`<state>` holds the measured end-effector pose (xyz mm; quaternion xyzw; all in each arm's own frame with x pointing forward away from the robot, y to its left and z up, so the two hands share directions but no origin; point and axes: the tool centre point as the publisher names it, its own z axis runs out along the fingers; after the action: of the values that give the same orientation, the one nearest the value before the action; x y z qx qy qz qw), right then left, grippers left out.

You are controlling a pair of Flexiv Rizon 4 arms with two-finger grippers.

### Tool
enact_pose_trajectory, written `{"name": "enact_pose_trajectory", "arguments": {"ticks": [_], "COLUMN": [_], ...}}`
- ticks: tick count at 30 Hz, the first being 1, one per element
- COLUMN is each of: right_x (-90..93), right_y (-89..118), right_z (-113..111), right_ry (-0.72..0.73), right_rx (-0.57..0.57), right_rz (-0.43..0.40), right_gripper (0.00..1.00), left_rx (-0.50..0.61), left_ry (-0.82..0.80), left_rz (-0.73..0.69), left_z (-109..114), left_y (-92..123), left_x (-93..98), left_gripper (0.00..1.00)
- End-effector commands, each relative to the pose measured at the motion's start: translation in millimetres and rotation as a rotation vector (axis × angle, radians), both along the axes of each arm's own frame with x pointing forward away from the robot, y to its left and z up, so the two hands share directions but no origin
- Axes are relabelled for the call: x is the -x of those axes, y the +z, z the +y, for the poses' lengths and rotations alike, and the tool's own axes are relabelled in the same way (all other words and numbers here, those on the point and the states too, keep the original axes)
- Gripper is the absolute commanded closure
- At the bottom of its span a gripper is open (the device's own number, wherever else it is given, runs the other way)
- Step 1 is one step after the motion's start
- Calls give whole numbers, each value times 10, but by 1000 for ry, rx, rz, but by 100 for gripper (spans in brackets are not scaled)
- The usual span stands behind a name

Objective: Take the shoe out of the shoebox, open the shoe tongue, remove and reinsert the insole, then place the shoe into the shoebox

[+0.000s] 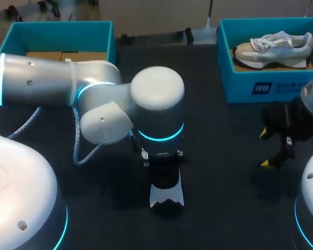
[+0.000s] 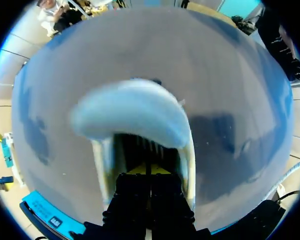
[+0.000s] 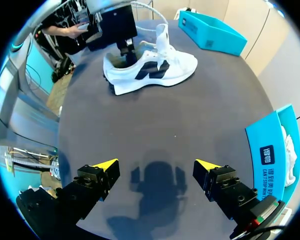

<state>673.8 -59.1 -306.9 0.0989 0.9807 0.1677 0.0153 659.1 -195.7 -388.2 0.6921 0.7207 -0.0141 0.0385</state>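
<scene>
left fingers (image 2: 135, 191) look pressed together inside the opening of the shoe (image 3: 150, 67); I cannot tell if they pinch anything | right fingers (image 3: 97, 179) wide open, empty; shoe on the surface (image 3: 190, 125) well ahead, lying crosswise to them | left arm (image 1: 94, 88) nearer

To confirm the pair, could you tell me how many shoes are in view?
2: one shoe in the far-right shoebox, another shoe on the table at the left pincer.

My left arm (image 1: 52, 78), upper left of the frame, is silver-white, ringed in glowing cyan, with a grey cable (image 1: 78, 148); my right gripper (image 3: 156, 163) is black, yellow-tipped.
</scene>
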Motion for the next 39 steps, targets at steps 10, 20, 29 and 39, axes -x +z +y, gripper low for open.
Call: {"name": "enact_pose_trajectory", "arguments": {"ticks": [10, 20, 29, 39], "right_x": [9, 9, 9, 9], "right_y": [-10, -10, -10, -10], "right_z": [6, 6, 6, 6], "right_ry": [-1, -1, -1, -1], "right_rx": [3, 3, 3, 3], "right_rz": [-2, -2, -2, -2], "right_gripper": [0, 0, 0, 0], "left_rx": [14, 12, -32, -35], "left_ry": [-121, -225, -229, -220], "left_rz": [301, 441, 310, 199], "left_z": [25, -62, -39, 26], "left_y": [175, 178, -65, -254], "left_x": [253, 541, 797, 834], "left_gripper": [100, 100, 100, 100]}}
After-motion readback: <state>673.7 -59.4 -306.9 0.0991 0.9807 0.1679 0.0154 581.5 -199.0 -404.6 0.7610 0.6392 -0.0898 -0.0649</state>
